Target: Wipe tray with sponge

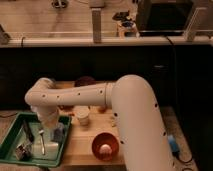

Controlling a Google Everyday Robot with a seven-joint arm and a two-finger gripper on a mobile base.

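So, the tray (12, 131) is parked at about 8 o'clock in the view, on the left end of a wooden table (80, 142). The gripper (50, 134) is held above the tray's right half. It's hung off the big white arm (130, 105), which is reached in from 4 o'clock and bent down at the far left.

Apart or together? Honestly it can't be told, since the tool end is just a pale blur against the tray floor.

The sponge (49, 149) is seen as a pale block near the tray's 4 o'clock corner, directly at 6 o'clock of the gripper and very close under it. Whether the two are actually touching can't be made out.

A small dark item (22, 150) is also lying in the tray, at 9 o'clock of the sponge.

Off the tray, a white cup (81, 116) is stood at 2 o'clock of the gripper, just past the rim. A red bowl (105, 146) with something pale inside is set at 3 o'clock of the sponge, well apart from it. A dark bowl (85, 81) is placed at the table's far edge, at 12 o'clock of the cup.
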